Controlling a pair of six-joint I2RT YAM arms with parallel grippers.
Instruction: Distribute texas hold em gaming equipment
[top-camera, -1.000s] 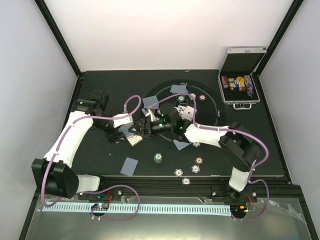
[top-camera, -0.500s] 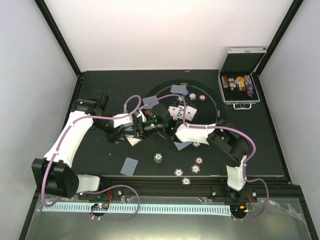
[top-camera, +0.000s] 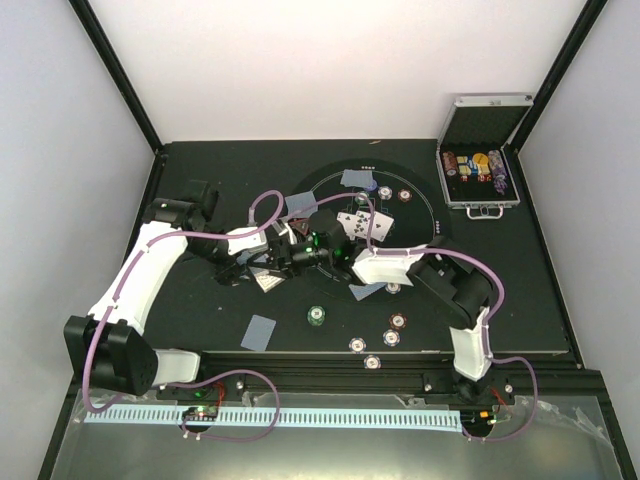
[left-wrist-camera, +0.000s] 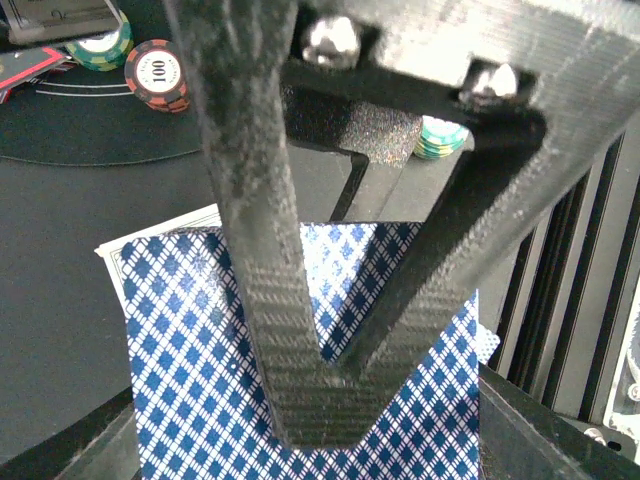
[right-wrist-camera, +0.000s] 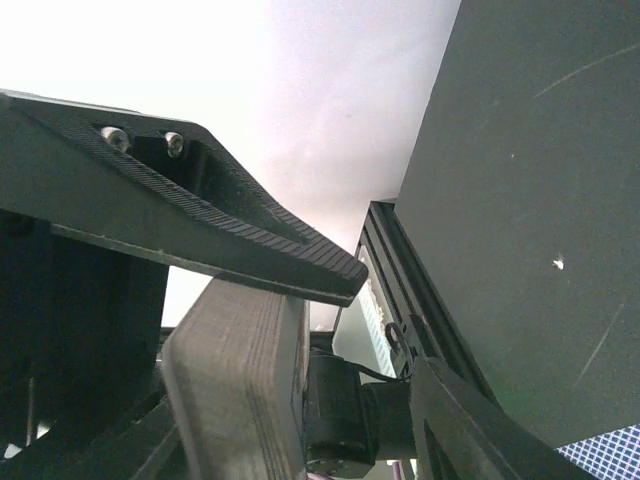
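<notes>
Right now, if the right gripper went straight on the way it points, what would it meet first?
Most likely the stack of blue diamond-backed playing cards clamped in the left gripper, which lies just ahead of the right gripper. The exact depth is unclear.

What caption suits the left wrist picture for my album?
Left fingers pinched shut on a stack of blue diamond-backed playing cards, a red-brown poker chip lying on the black table beyond.

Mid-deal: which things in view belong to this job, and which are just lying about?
Job: deck in left pincer; face-down card; face-up cards; green chip; red-brown chips.
Lying about: silver case; its chip rolls.
</notes>
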